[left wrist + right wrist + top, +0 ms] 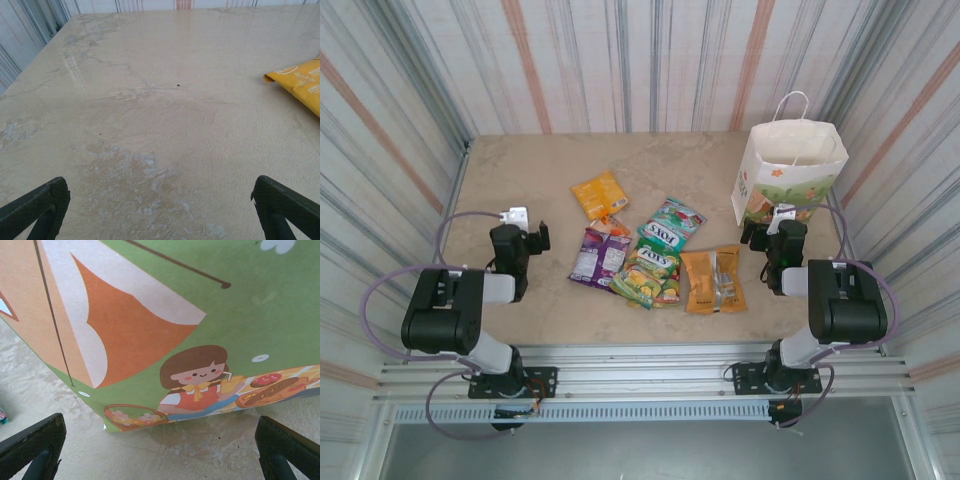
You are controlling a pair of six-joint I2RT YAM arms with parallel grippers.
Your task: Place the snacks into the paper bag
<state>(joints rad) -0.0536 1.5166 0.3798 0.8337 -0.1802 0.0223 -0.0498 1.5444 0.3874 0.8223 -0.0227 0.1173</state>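
While the left end effector (532, 238) and right end effector (767, 232) both gape wide and empty, snacks (650, 262) heaped mid-worktop (520, 180), the right one sits so near the upright far-right paper bag (788, 170) that a swing could topple it.

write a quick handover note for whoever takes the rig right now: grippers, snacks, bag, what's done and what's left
Left gripper: open, empty, facing bare table, with the orange packet off to its right.
Right gripper: open, empty, close in front of the paper bag, facing its printed side.
Bag: upright, mouth open, far right of the table.
Snacks: orange packet, purple packet, teal packet, green packet and gold-orange twin pack all lie mid-table.
Done: nothing packed.
Left: every packet into the bag.
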